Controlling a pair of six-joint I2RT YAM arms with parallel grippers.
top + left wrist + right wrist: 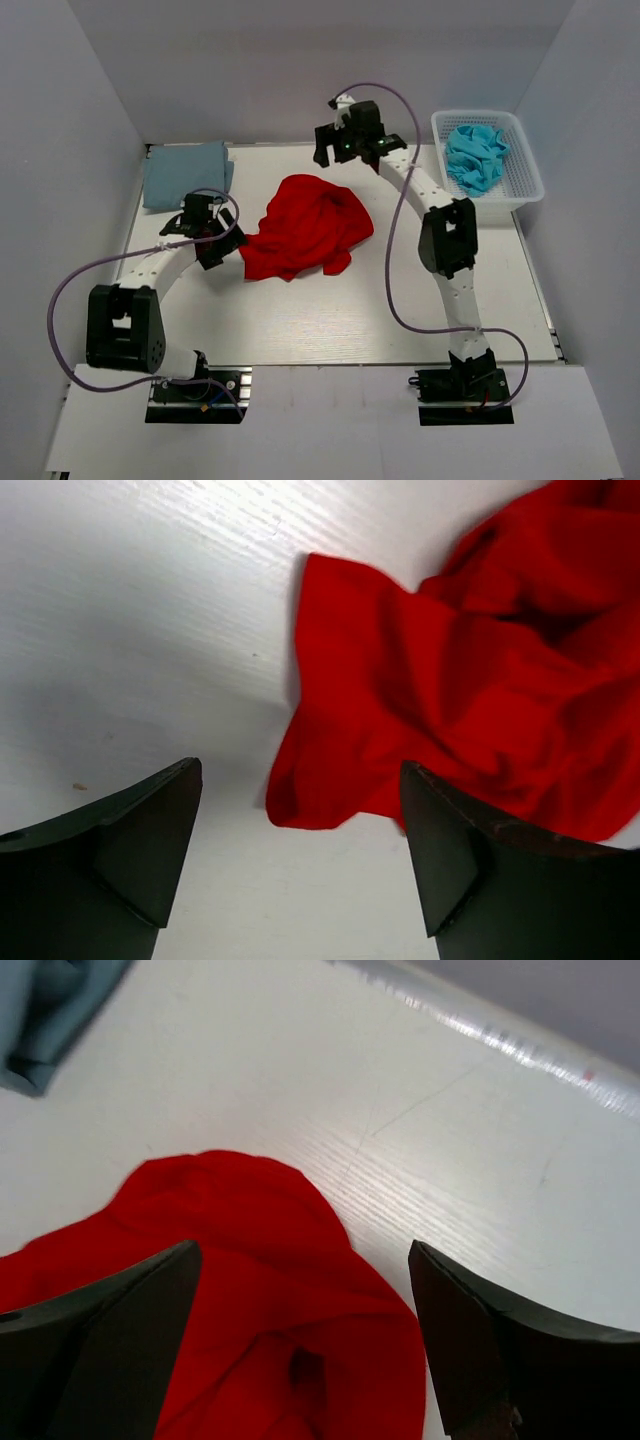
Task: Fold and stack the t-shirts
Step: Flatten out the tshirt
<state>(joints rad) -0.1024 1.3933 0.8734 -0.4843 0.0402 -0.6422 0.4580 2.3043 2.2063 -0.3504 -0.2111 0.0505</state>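
- The red t-shirt lies unfolded on the white table, crumpled into a loose heap with deep creases.
- The left gripper sits at the red t-shirt's left edge. Its 2 fingers are spread wide and hold nothing.
- In the left wrist view, 1 corner of the red t-shirt lies on the table in the gap between those fingers. I cannot tell whether either finger touches the cloth.
- The right gripper hangs over the far edge of the red t-shirt. Its 2 fingers are also spread apart and empty.
- In the right wrist view, the rounded far edge of the red t-shirt fills the lower space between the fingers, with bare table beyond it.
- The grey-blue t-shirt lies to the far left of the red t-shirt, well apart from it. It is folded into a flat rectangle.
- The turquoise t-shirt lies to the far right of the red t-shirt, on the other side of the right arm. It is bunched up inside a white mesh basket.
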